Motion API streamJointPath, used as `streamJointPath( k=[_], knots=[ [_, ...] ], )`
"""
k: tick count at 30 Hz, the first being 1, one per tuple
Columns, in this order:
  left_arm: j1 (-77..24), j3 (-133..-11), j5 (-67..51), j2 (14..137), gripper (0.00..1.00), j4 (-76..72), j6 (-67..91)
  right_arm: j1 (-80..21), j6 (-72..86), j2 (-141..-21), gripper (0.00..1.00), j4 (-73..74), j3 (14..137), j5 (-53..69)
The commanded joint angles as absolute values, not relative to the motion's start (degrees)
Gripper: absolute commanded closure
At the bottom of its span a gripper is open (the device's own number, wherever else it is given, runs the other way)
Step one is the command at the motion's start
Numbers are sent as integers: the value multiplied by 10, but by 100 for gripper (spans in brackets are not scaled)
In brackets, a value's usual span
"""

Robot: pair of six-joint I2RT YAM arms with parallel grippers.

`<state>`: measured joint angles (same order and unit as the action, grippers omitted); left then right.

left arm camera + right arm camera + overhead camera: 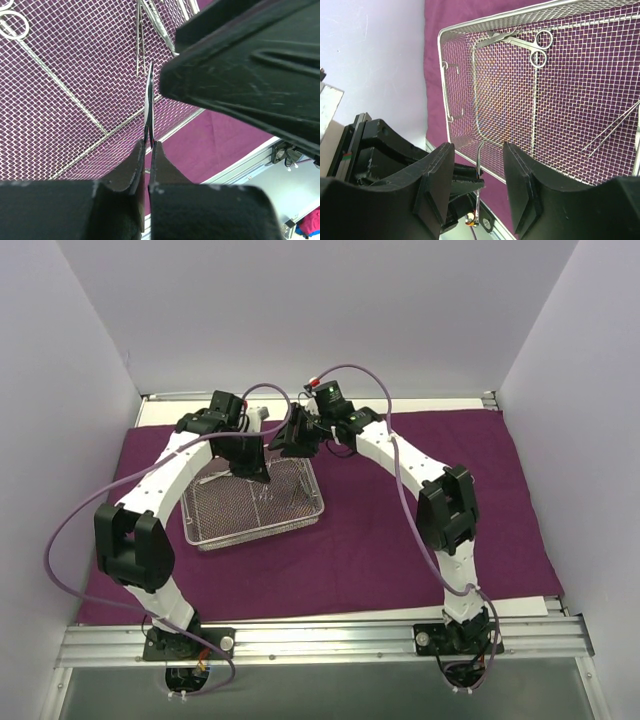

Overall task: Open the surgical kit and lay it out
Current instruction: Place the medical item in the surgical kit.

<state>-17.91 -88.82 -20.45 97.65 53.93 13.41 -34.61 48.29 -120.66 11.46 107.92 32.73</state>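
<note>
At left end effector [148, 150]: pinched tight on a thin steel tool [149, 95], seen edge-on, above the mesh tray [65, 125]. At right end effector [479, 150]: half spread, fingers [440, 180] either side of the tool, apart from it. Beyond, inside the tray: scissors [520, 42], forceps [612, 131]. Underneath: purple cloth [400, 540].
</note>
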Motion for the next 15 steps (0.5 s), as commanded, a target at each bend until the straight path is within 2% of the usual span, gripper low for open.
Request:
streamJointPath(
  k=[1,11,14,15],
  knots=[
    [-185,-917,-223,974,98,523,139,-354,485,-1209,57,125,1101,338],
    [-193,-954,-225,991,98,534,133,-373,475,-1230,62,149,1108,340],
    [-195,-967,-224,995,98,540,129,-377,475,-1237,66,154,1113,342],
    [-195,-970,-224,998,98,541,127,-379,475,-1237,72,154,1114,344]
  ],
)
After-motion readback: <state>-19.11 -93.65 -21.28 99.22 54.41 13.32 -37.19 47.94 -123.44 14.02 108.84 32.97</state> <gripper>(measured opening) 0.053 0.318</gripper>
